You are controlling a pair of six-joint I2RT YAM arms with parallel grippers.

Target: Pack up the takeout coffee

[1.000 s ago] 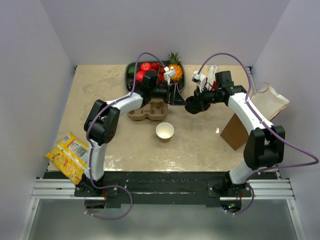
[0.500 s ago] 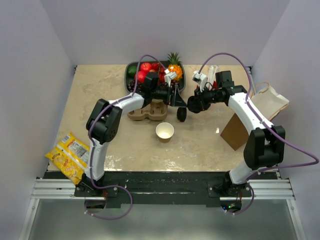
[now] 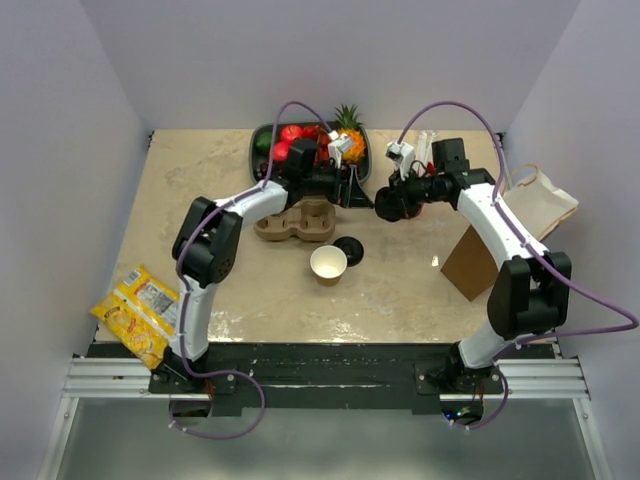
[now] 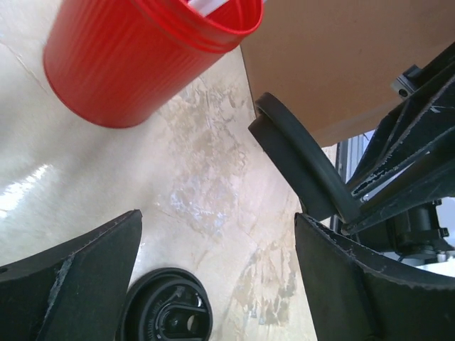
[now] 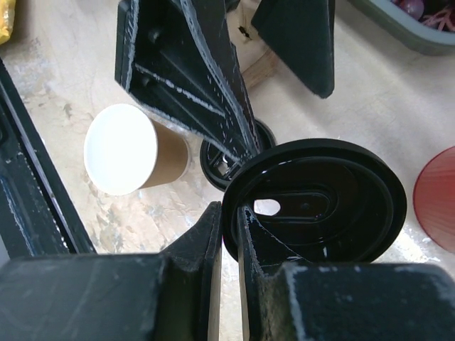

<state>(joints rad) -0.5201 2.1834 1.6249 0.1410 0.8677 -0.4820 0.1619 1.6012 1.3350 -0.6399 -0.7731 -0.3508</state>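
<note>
The kraft-brown paper cup (image 3: 329, 264) stands open and lidless mid-table, cream-white inside; it also shows in the right wrist view (image 5: 131, 153). One black lid (image 3: 348, 250) lies flat on the table just right of the cup, and shows below my left fingers in the left wrist view (image 4: 167, 312). My right gripper (image 3: 386, 205) is shut on the rim of a second black lid (image 5: 320, 199), held on edge above the table. My left gripper (image 3: 357, 192) hangs open and empty just left of that lid, above the fallen one.
A tan two-hole cup carrier (image 3: 297, 222) sits under my left arm. A fruit tray (image 3: 262, 135) is at the back. A red cup (image 4: 142, 57) of straws stands back right, a brown paper bag (image 3: 470, 262) and a white bag (image 3: 540, 200) right, snack packets (image 3: 135, 310) front left.
A black lid came away between the two grippers, fell, and now lies flat beside the cup. My right gripper still holds the other lid and has shifted slightly.
</note>
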